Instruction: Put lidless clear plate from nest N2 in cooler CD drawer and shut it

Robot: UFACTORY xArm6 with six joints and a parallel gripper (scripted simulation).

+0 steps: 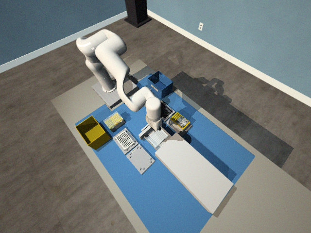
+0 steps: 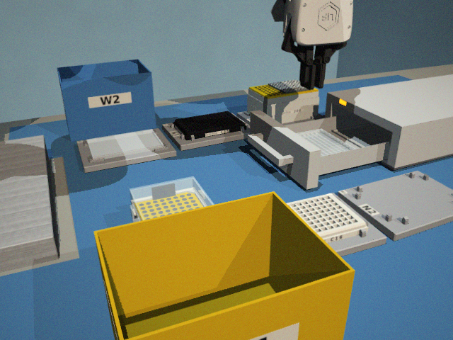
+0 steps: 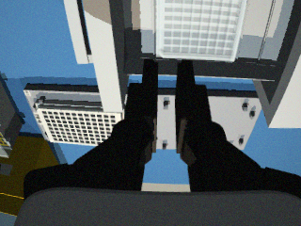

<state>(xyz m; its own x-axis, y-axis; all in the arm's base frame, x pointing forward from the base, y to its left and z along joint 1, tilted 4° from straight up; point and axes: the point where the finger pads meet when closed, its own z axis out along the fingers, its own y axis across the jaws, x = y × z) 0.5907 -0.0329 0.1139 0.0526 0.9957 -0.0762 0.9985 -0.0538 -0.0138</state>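
The clear plate (image 1: 157, 138) (image 2: 321, 146) lies flat in the open drawer of the cooler CD (image 1: 193, 170), right way up, with no lid. It also shows in the exterior view (image 2: 323, 140) and at the top of the wrist view (image 3: 202, 9). The drawer's bar handle (image 2: 270, 149) faces the arm's base. CD's lamp (image 2: 342, 102) glows amber. The nest N2 (image 2: 398, 202) stands bare; it also shows in the wrist view (image 3: 201, 116). My gripper (image 2: 313, 78) hangs well above the drawer, nearly shut, with nothing between its fingers.
A yellow bin (image 1: 92, 132) and a blue bin W2 (image 2: 105, 96) stand loose. A tip box (image 2: 168, 199), a white grid plate (image 2: 327, 214), a black plate (image 2: 208, 124), a lidded plate (image 2: 124, 144) and a yellow and grey rack (image 2: 282, 89) stand around the drawer.
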